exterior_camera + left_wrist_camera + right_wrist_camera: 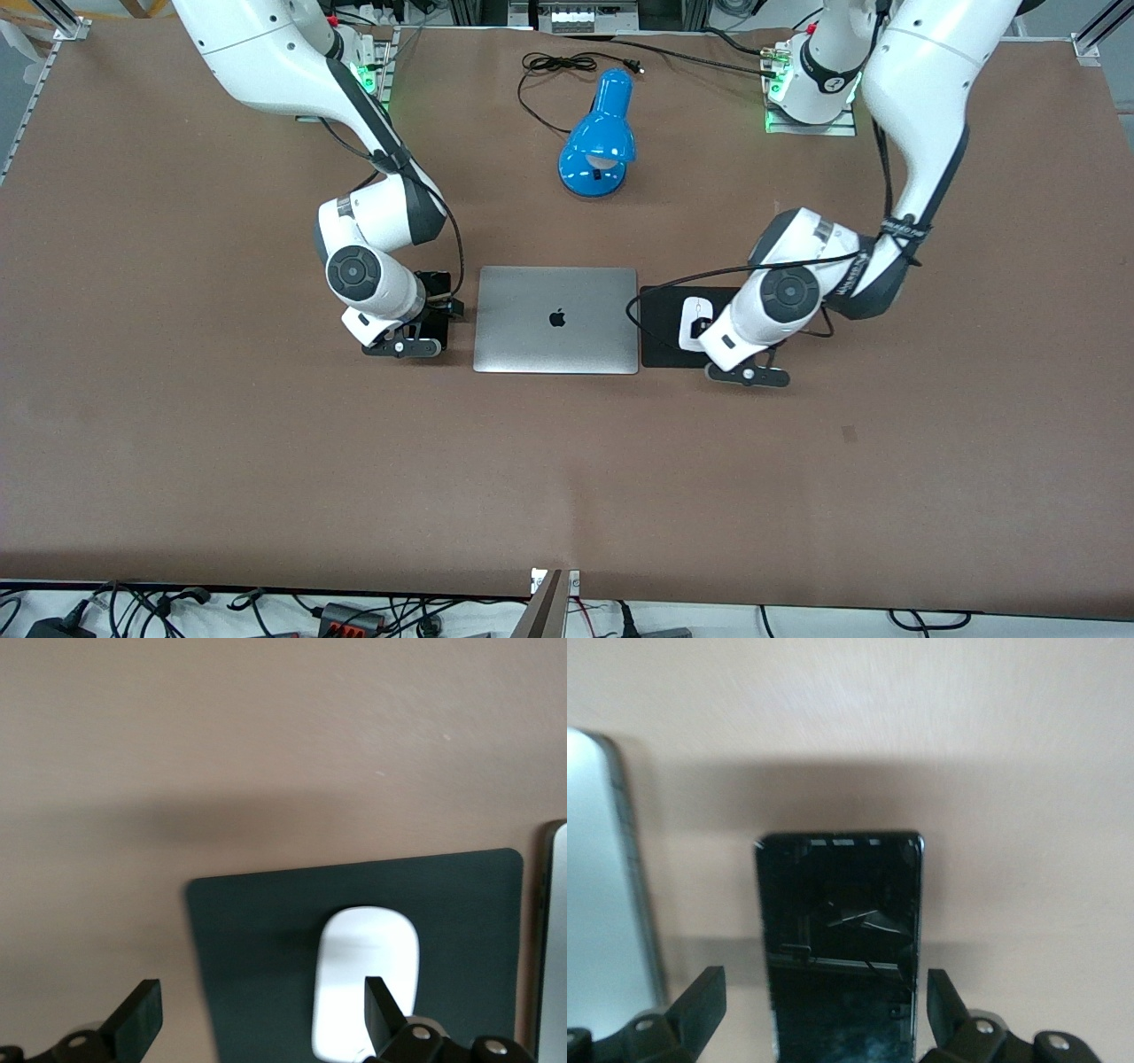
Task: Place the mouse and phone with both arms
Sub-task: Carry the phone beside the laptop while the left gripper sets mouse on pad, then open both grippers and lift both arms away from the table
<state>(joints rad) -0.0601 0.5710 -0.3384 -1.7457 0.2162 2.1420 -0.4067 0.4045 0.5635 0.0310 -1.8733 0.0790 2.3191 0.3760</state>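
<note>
The white mouse (694, 321) lies on a black square pad (660, 332) beside the laptop, toward the left arm's end. My left gripper (711, 335) hangs over it, open; in the left wrist view the gripper (261, 992) is wide open over the pad (257, 930), and one finger overlaps the mouse (368, 957). The black phone (436, 285) lies on the table beside the laptop, toward the right arm's end. My right gripper (427, 321) is over it, open. In the right wrist view the phone (837, 930) lies between the gripper's (824, 979) spread fingers, untouched.
A closed silver laptop (556, 319) sits mid-table between phone and pad; its edge shows in both wrist views (554, 948) (602, 886). A blue desk lamp (601, 142) with a black cord lies farther from the front camera.
</note>
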